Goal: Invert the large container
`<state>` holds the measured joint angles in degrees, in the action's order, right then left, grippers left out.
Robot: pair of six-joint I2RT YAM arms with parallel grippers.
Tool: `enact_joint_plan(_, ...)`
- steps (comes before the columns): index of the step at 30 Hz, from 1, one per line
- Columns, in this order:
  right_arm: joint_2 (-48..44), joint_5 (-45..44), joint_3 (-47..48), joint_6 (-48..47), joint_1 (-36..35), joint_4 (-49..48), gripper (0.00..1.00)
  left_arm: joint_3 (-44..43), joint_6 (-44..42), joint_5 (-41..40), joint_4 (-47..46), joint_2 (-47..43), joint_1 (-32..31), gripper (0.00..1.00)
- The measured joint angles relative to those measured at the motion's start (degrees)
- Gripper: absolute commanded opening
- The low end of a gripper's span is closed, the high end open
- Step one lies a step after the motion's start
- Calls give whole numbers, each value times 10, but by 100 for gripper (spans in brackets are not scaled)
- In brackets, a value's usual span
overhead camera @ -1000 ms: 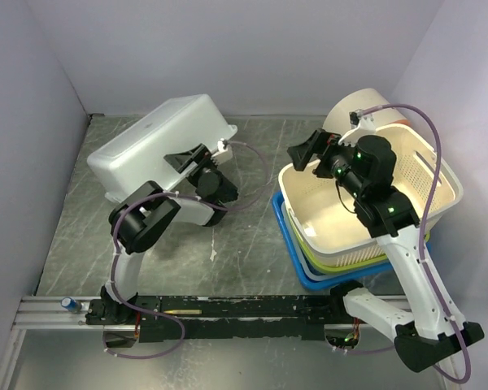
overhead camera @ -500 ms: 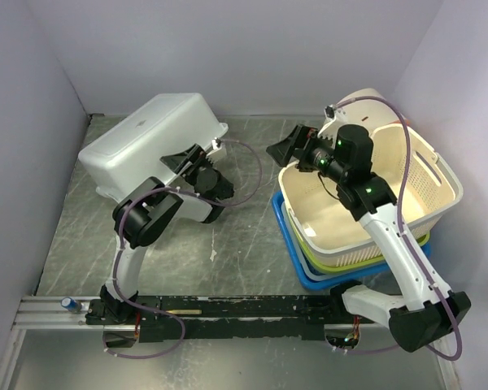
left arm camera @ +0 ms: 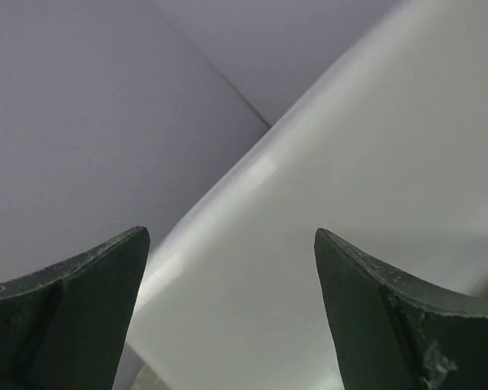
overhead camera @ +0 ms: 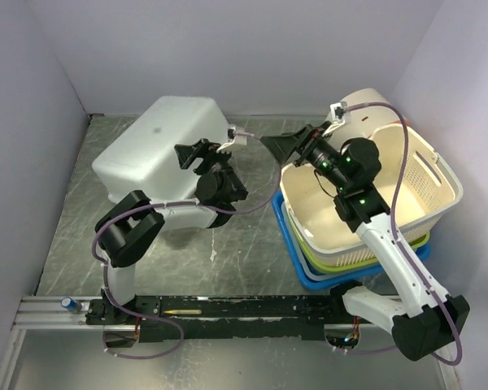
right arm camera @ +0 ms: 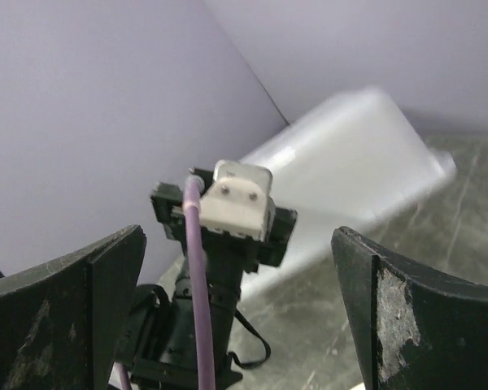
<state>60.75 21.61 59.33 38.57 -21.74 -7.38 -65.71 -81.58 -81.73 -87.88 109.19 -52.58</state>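
Note:
The large container (overhead camera: 150,150) is a white plastic tub at the back left, its flat bottom facing up and its opening hidden beneath. My left gripper (overhead camera: 192,151) is open, pressed close to the tub's right side. In the left wrist view the white wall of the container (left arm camera: 309,203) fills the gap between the spread fingers of my left gripper (left arm camera: 228,236). My right gripper (overhead camera: 275,143) is open and empty, hanging over the table between the tub and the baskets. The right wrist view looks through the right gripper (right arm camera: 237,234) at the left arm's wrist and the blurred container (right arm camera: 350,154).
A cream slotted basket (overhead camera: 439,175) sits nested in a green one on a blue tray (overhead camera: 293,252) at the right. Purple cables loop off both arms. A black rail (overhead camera: 228,309) runs along the near edge. Walls close in at left, back and right.
The container has rolled from a tilt to bottom up. My left gripper has followed it up and to the right. My right gripper has swung left from over the basket toward the tub.

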Motion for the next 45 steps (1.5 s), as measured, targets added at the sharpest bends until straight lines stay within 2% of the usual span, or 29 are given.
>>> enact_joint_plan(5, -32, -12, 0, -14, 0, -64, 100, -5, 63, 23, 1, -6, -16, 94)
enact_joint_plan(8, -59, -32, 0, -36, 0, -99, 100, 4, 164, 33, 61, -30, -26, 94)
enact_joint_plan(9, -67, -39, 0, -43, 0, -108, 100, 6, 209, 40, 105, -46, -28, 94)
enact_joint_plan(14, -111, -70, 2, -88, 0, -152, 100, -21, 539, 150, 473, -173, -17, 94)
enact_joint_plan(17, -126, -86, 16, -113, 0, -151, 100, -46, 662, 213, 607, -219, 3, 93)
enact_joint_plan(21, -131, -101, 31, -136, 0, -127, 100, -77, 763, 301, 760, -230, 27, 94)
enact_joint_plan(28, -121, -121, 36, -158, 0, -15, 100, -92, 860, 523, 962, -215, 57, 94)
enact_joint_plan(35, -136, -157, 40, -176, 0, 114, 100, -147, 912, 694, 1046, -160, 81, 94)
enact_joint_plan(41, -187, -170, 32, -165, 0, 144, 100, -257, 935, 732, 1074, -11, 81, 94)
enact_joint_plan(45, -207, -177, 33, -163, 0, 167, 100, -251, 955, 711, 1101, 42, 90, 94)
